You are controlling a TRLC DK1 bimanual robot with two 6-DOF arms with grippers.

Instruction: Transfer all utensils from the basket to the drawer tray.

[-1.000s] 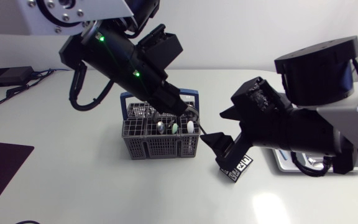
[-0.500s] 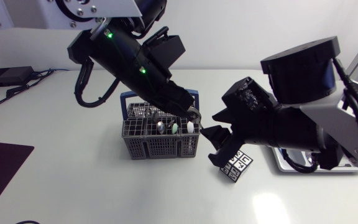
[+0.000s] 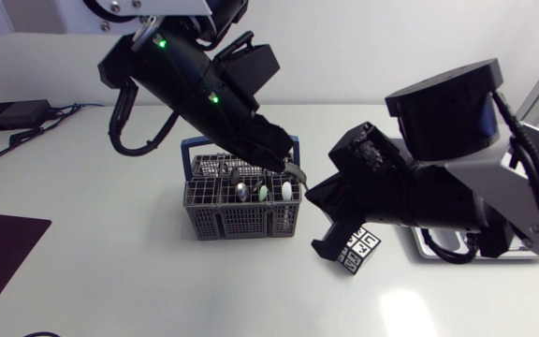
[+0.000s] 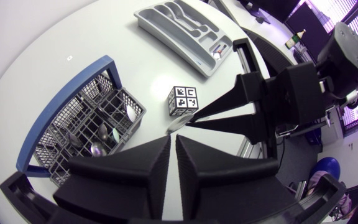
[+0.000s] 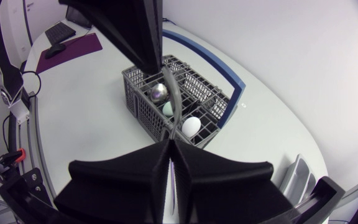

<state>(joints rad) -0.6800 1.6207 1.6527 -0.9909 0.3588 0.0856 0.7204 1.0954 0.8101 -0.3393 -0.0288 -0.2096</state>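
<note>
My left arm comes in high from the left of the grey wire-mesh basket with a blue handle [image 3: 241,213]. The left gripper [image 4: 173,137] hangs just above the basket's right-hand corner, its fingers drawn to a narrow slit and pinching the top end of a slim grey metal utensil [image 5: 175,102]. In the basket stand about five more utensils [image 3: 263,192], with a silver, a pale green and a white rounded end showing above the mesh. The held utensil slants from the left gripper's tips, clear of the basket, into the right gripper [image 5: 170,142]. That gripper's fingers stand nearly together with the handle running between them, so both seem to grip it at once. Further right of the basket sit a black-and-white patterned cube [image 3: 358,251] and then the grey plastic drawer tray [image 4: 179,28]. I judge the utensil light, stiff and slick. A thin handle held by one end could swivel, so a pinch across its flat, near the middle, looks safest.
</note>
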